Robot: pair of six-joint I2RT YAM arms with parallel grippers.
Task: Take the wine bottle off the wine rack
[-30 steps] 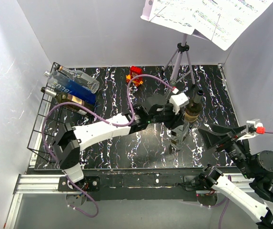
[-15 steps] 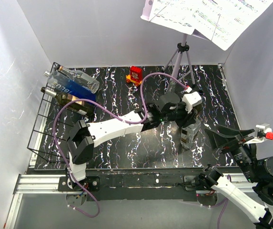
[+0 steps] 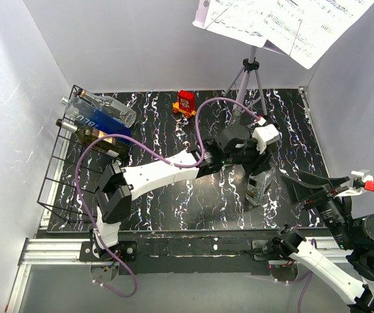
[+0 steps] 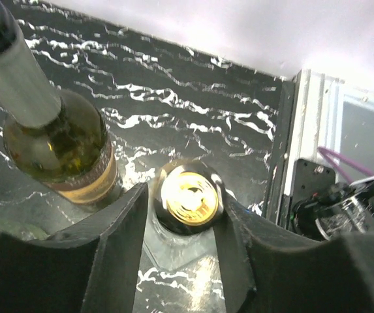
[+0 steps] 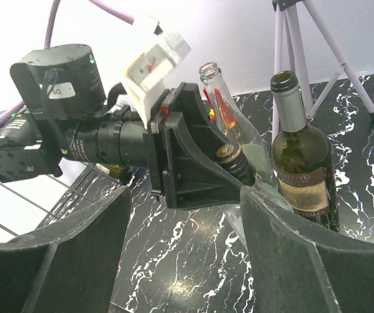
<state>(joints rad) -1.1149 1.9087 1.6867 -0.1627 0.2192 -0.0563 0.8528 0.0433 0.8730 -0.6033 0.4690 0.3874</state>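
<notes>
The black wire wine rack [image 3: 56,171] stands at the table's left edge. It holds a clear bottle [image 3: 111,108], a blue bottle [image 3: 102,124] and a dark bottle [image 3: 94,136], all lying down. My left gripper [image 3: 260,167] reaches to the right middle. It is partly open around the neck of a clear glass bottle with a gold cap [image 4: 190,197], whose base rests on the table [image 3: 254,188]. A wine bottle with a tan label [image 4: 59,140] stands just beside it, also in the right wrist view [image 5: 301,153]. My right gripper [image 5: 185,215] is open and empty, facing them.
A grey tripod music stand [image 3: 249,81] with sheet music [image 3: 284,19] stands at the back right. A small red toy [image 3: 187,102] sits at the back middle. An uncapped clear bottle [image 5: 218,91] stands behind the left gripper. White walls enclose the black marbled table [image 3: 173,202].
My left gripper has carried the gold-capped bottle to the right, next to the tan-label wine bottle. My right arm has drawn back slightly to the right.
</notes>
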